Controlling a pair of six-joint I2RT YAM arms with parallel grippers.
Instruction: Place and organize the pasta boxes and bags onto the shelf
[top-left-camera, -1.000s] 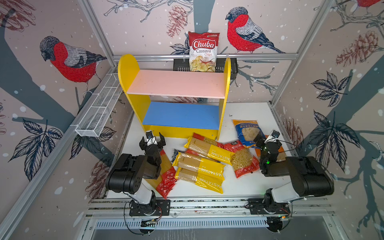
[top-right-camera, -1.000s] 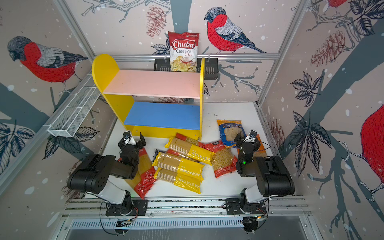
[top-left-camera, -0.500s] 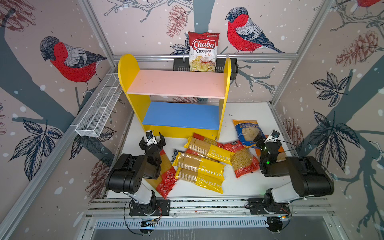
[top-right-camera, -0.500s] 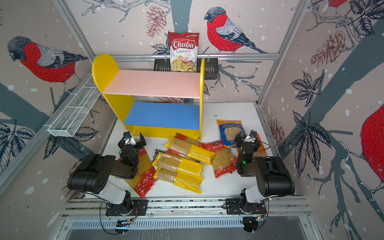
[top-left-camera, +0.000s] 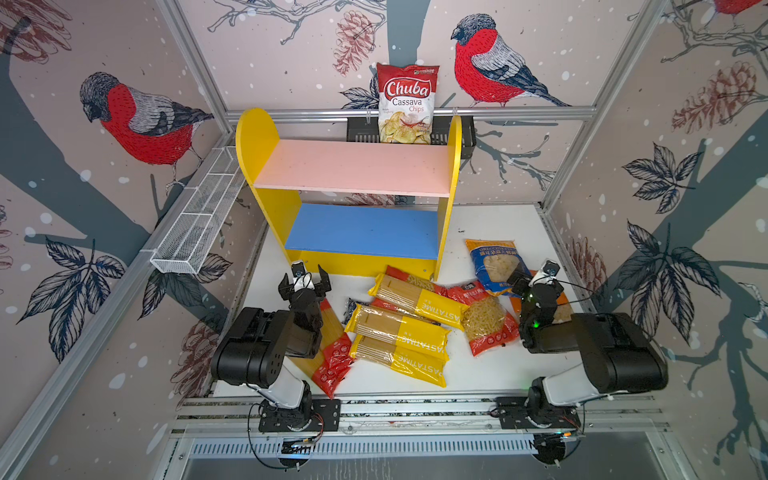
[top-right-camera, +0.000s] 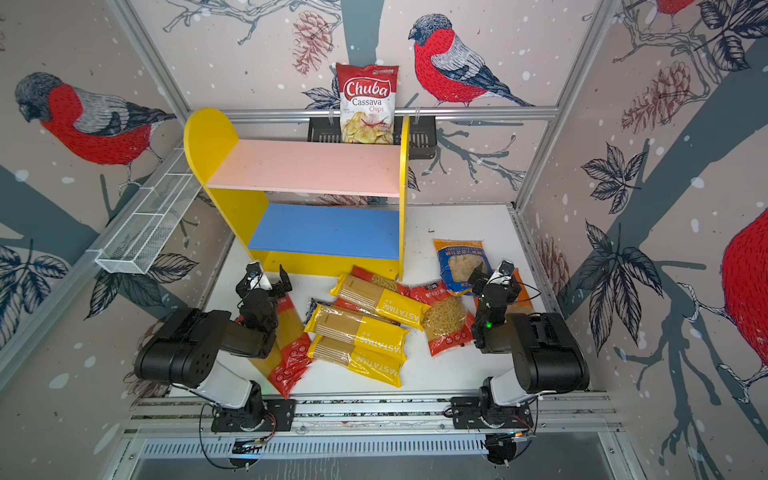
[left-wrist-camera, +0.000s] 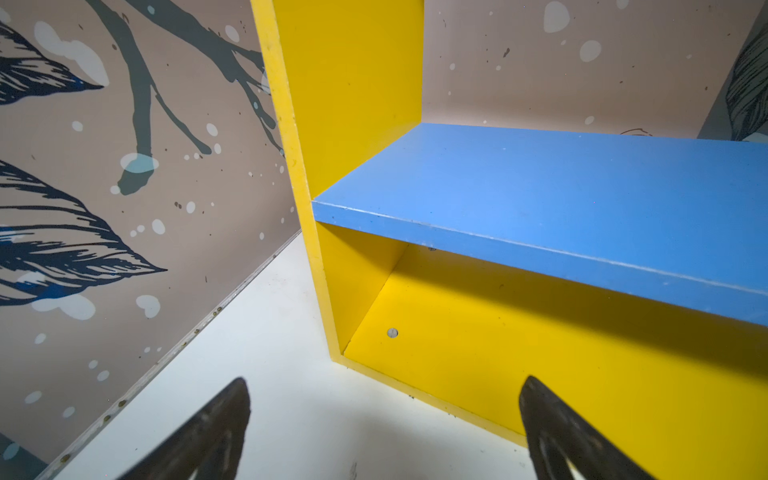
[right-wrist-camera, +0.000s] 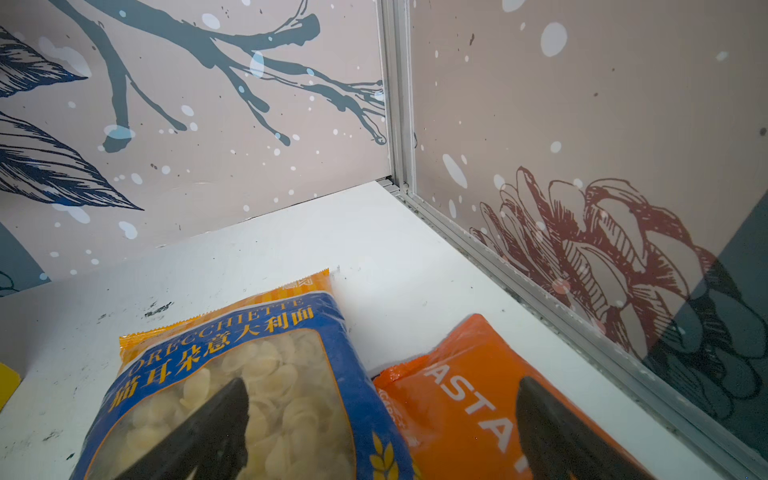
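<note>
One strip of white table (left-wrist-camera: 286, 399) separates left claw (left-wrist-camera: 384, 380) from shelf (left-wrist-camera: 540, 195).

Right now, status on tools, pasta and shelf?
Left tool, right tool: open, empty. Pasta packs all on table, shelf bare. Nothing blocks shelf front.

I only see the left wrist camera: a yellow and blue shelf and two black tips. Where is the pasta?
Observer: On the white table, in front of the shelf; three yellow PASTATIME packs lie in the middle.
Operator: Anything on top of the shelf?
Observer: No, its pink upper board is bare.
Operator: And the other hand?
Observer: The right hand is open over a blue bag and an orange bag.
</note>
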